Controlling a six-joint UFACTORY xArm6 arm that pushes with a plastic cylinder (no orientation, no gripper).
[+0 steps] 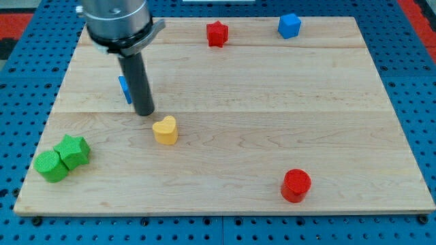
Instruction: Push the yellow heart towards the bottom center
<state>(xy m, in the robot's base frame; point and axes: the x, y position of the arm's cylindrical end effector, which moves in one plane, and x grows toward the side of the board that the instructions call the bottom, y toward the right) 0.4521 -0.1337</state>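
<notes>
Camera view: our tip [144, 112] sits just up and to the view's left of the yellow heart [165, 130], not quite touching.
We have no fingers to spread, only a bare rod. Pushing from here risks an off-centre contact that spins the heart aside, or drives it rightward toward the red cylinder [296, 185]. A blue block [124, 89] hides behind our rod.
</notes>
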